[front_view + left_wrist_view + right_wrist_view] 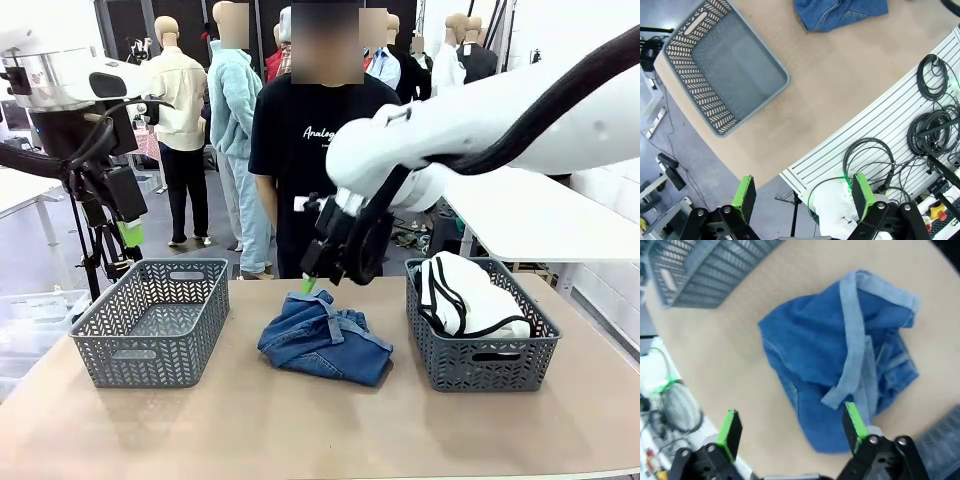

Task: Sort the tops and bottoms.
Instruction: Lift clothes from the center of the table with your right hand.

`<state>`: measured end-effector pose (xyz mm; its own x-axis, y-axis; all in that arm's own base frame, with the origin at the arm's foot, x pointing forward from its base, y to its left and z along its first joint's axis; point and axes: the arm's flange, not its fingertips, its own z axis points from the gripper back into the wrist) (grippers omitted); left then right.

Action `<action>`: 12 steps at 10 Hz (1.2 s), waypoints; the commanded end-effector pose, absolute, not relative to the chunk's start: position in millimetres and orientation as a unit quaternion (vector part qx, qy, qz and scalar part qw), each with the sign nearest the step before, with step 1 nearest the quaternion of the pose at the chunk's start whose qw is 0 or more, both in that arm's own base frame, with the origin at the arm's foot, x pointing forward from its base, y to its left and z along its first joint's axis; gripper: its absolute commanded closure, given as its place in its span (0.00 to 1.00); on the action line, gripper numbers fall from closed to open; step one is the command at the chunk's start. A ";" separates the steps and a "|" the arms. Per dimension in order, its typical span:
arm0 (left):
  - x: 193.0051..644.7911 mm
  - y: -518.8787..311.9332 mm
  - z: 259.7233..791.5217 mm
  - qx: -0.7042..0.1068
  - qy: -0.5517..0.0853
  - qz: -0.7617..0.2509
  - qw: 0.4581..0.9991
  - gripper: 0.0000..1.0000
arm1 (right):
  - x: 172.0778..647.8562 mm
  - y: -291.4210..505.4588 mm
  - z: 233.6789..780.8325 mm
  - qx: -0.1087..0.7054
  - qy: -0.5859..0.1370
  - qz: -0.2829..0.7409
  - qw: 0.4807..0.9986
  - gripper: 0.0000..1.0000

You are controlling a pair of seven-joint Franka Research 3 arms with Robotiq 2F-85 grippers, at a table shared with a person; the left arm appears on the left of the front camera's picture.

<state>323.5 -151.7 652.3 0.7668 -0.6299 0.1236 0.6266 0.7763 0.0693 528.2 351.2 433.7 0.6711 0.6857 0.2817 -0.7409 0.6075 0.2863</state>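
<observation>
Our right pincer (318, 283) hangs open over the jeans (325, 340) on the bench (300, 430), ready to grab. Our left pincer (805, 197) waits open, off to the side.

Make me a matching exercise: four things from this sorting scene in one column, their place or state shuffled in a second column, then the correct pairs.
Things:
1. denim garment
2. white top with black edging
3. left basket
4. right gripper

Places or states:
A. inside the right basket
B. open, above the denim
C. on the table between the baskets
D. holds no garment

Pairs: 1-C, 2-A, 3-D, 4-B
</observation>
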 end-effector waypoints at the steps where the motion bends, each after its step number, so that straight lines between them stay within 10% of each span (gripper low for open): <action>1: 323.5 -150.2 654.6 0.007 -0.072 -0.343 0.936 0.00 | 560.5 356.0 416.5 0.165 -0.077 0.381 0.906 0.00; 12: 323.5 -150.2 654.6 0.007 -0.072 -0.343 0.936 0.00 | 580.7 378.7 349.2 0.170 -0.024 0.367 0.914 0.00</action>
<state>323.6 -151.7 652.4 0.7668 -0.6298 0.1236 0.6265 0.7763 0.0692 574.1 374.8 349.3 0.7208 0.6640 0.1990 -0.6912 0.6669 0.2783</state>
